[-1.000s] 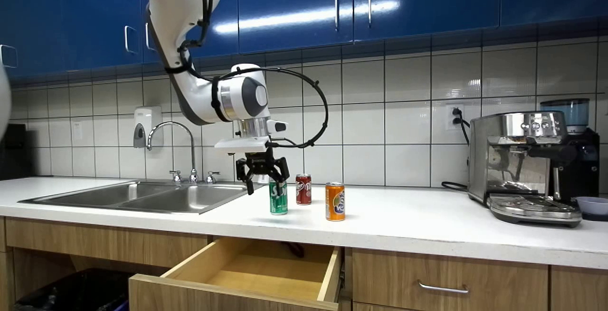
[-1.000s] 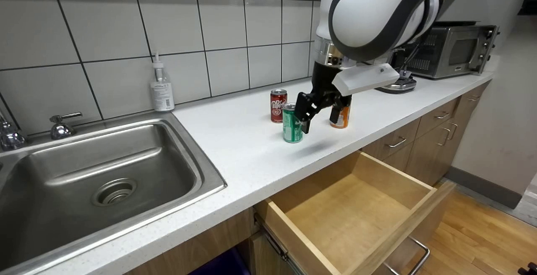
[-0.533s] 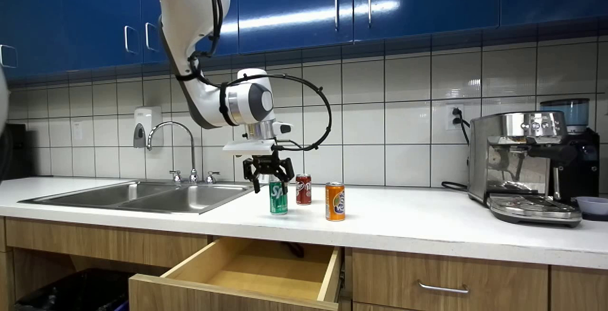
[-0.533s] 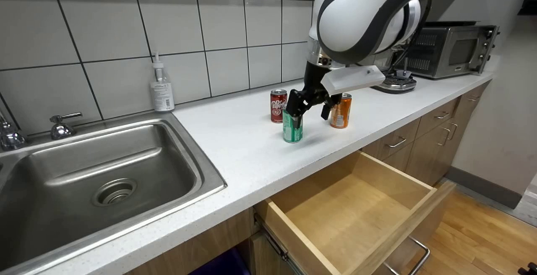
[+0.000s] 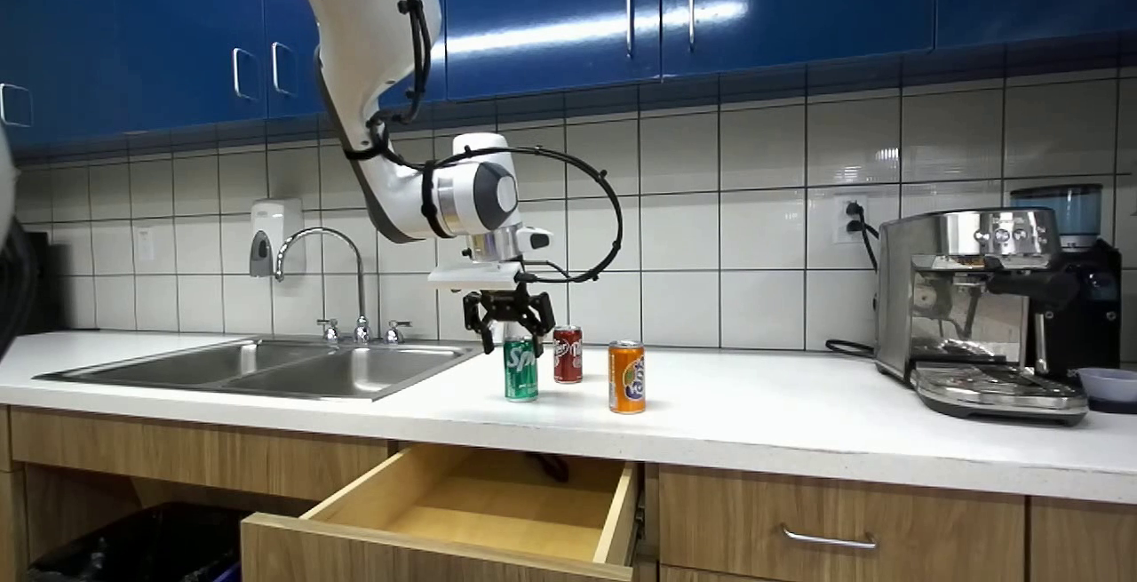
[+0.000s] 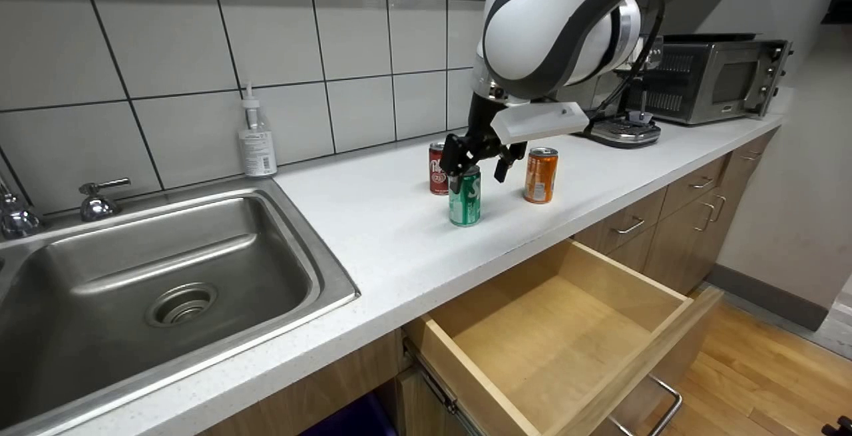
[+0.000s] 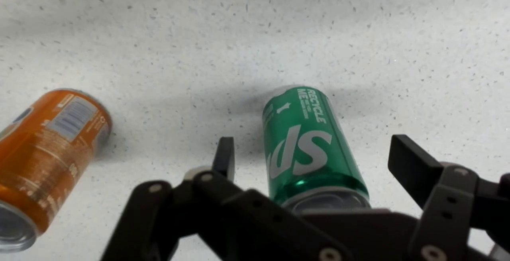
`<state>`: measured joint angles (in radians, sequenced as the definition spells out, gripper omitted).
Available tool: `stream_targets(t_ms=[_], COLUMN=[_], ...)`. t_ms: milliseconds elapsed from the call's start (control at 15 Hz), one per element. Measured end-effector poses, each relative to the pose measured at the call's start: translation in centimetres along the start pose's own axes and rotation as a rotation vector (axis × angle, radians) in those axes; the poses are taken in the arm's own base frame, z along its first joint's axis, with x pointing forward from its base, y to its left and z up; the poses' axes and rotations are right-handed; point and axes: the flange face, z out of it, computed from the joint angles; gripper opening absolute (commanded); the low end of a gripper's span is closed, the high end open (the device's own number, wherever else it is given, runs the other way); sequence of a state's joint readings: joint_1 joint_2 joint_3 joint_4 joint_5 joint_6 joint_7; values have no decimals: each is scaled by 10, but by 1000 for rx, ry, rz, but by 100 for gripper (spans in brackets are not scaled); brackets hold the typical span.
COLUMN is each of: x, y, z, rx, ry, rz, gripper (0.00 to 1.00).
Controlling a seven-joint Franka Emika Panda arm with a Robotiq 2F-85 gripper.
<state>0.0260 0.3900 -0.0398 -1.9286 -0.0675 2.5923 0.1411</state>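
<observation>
While a steel sink (image 5: 364, 369) is filling the left stretch of the speckled white surface (image 5: 755, 404) and a wooden drawer (image 5: 506, 511) is jutting out below the front edge, a green Sprite can (image 5: 520, 373) is standing upright right of the sink, nearer the front edge than the back. Green can is looking smooth and glossy, silvery at the top, white brand letters slanting across it; in the wrist view, RECYCLE ME is showing near the base. Red Dr Pepper can (image 5: 568, 360) is standing upright behind it and to the right, closer to the back edge. Orange Fanta can (image 5: 627, 378) is standing farther right, well apart from the green one, also toward the front edge. Espresso machine (image 5: 968, 298) is sitting well off to the right.

Arm pose: white arm (image 5: 369, 111) is leaning in from above and sloping down rightward. At its lower end the black gripper (image 5: 512, 348) is hanging, pointing down, by the green can's top, released, gripping nothing. In the wrist view its fingers (image 7: 410, 165) are standing wide apart, one on each side of the can, bare surface showing in both gaps. How far above or beside the top they are hanging, cannot tell. Black cable (image 5: 603, 175) is looping out on the right.
</observation>
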Motion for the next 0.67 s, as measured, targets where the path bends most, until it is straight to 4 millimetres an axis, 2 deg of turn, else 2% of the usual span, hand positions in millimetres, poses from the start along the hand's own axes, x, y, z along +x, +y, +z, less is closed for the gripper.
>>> stream_targets(t_ms=[667], x=[22], y=[-3], z=[6], rx=[6], ry=[28], rz=[5], gripper=[100])
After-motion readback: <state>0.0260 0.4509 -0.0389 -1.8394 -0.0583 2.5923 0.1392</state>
